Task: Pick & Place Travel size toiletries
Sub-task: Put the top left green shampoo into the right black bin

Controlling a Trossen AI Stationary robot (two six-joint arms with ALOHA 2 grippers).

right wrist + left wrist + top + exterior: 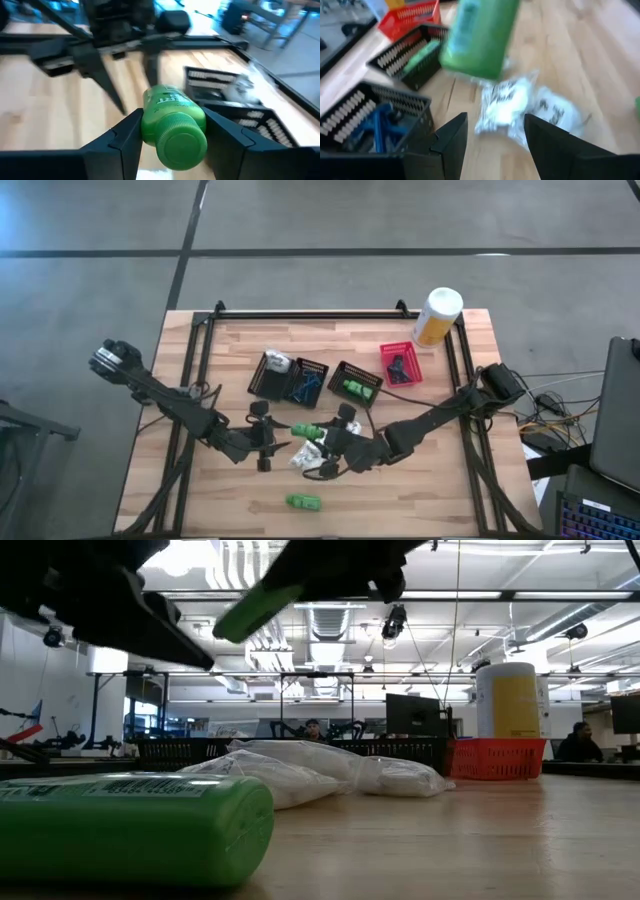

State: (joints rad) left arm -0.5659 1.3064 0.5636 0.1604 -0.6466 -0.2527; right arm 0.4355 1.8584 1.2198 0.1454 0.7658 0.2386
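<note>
We see a pale wooden tabletop (240, 490) framed by black rails, with bare wood open along the near edge and at both near corners. On the far right corner stands a white-and-yellow canister (437, 316). A row of mesh baskets runs across the middle: three black baskets (289, 378) and a red basket (400, 364) nearest the canister.

The right gripper (322, 436) hangs above the middle of the tabletop, its fingers pinching a green bottle (172, 127) by its sides. The bottle is lifted clear of the wood, its long axis running left to right in the high view, cap end toward the right wrist.

The left gripper (263, 442) sits just beside it, fingers spread, empty.

Below lie white wrapped lumps (520, 102). A second green bottle (303, 502) lies on its side near the front edge.
</note>
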